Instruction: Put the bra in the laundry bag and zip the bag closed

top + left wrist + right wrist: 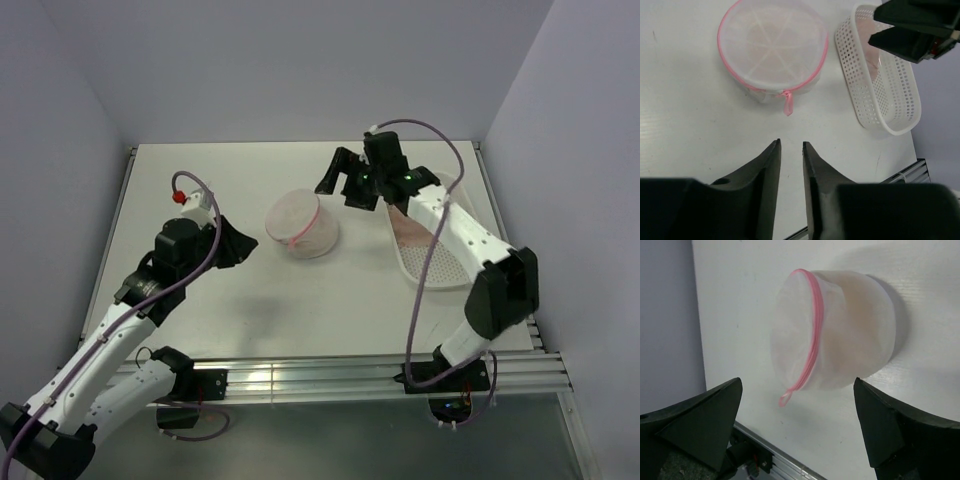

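Observation:
The round white mesh laundry bag (302, 225) lies mid-table on its side, its pink zipper rim running all the way round. It also shows in the left wrist view (772, 47) and the right wrist view (840, 335). The peach bra (865, 300) shows only as a tint through the mesh. The pink zipper pull (788, 105) hangs at the rim. My left gripper (245, 245) (791, 144) is left of the bag, empty, with only a narrow gap between its jaws. My right gripper (340, 185) (797, 382) is wide open and empty, just right of the bag.
A white perforated plastic basket (440, 250) (890, 100) stands at the right, under my right arm, with a pale pink garment (410, 230) inside. The table's metal front rail (350, 375) runs along the near edge. Walls close the back and sides.

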{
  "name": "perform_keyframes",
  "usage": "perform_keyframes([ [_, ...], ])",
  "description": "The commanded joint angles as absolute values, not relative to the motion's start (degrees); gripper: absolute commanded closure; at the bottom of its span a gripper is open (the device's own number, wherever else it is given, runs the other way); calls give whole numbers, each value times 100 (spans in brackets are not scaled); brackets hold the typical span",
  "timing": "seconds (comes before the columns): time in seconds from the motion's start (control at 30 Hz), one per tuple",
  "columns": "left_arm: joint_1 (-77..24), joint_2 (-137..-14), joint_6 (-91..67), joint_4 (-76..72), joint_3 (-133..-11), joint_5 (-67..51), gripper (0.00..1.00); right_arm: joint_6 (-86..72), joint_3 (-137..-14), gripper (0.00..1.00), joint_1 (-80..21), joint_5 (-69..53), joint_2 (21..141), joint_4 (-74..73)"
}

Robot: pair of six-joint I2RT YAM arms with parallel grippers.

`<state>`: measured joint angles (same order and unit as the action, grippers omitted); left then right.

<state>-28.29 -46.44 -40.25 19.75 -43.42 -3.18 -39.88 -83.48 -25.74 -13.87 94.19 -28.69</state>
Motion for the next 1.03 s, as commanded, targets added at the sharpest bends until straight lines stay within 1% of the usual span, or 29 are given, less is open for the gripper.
perform_keyframes([
  [0.0, -2795, -4527, -3586, 2284, -4983, -238, 67, -3850, -8113, 0, -2584, -950, 8413, -2698],
  [0.07, -2795, -4474, -3437, 2434, -5210, -176, 62, -3806, -7762, 0, -2584, -818, 7833, -2628],
  [0.17, -2795, -4430, -3226, 2707, -5361, -35, 59, -3718, -7173, 0, -2593, -590, 7051, -2523],
  [0.23, -2795, -4377, -3094, 2751, -5344, -26, 59, -3639, -6743, 0, -2593, -361, 6471, -2505],
  [0.37, -2786, -4149, -2980, 2690, -5168, 158, 53, -3560, -5943, 0, -2593, 209, 5320, -2347],
  [0.4, -2795, -4114, -2962, 2672, -5133, 193, 52, -3568, -5637, 0, -2593, 455, 4848, -2303],
  [0.43, -2795, -4052, -2953, 2663, -5072, 211, 47, -3577, -5512, 0, -2593, 579, 4634, -2242],
  [0.5, -2786, -3973, -2944, 2628, -5001, 228, 45, -3560, -5196, 0, -2593, 746, 4073, -2241],
  [0.63, -2786, -3754, -2979, 2584, -4843, 395, 35, -3472, -4861, 0, -2593, 1036, 3569, -2390],
  [0.8, -2786, -3630, -2962, 2619, -4825, 527, 32, -3463, -4475, 0, -2593, 1046, 3331, -2303],
  [1.0, -2795, -3560, -2953, 2672, -4808, 624, 30, -3410, -4368, 0, -2593, 932, 3296, -2110],
])
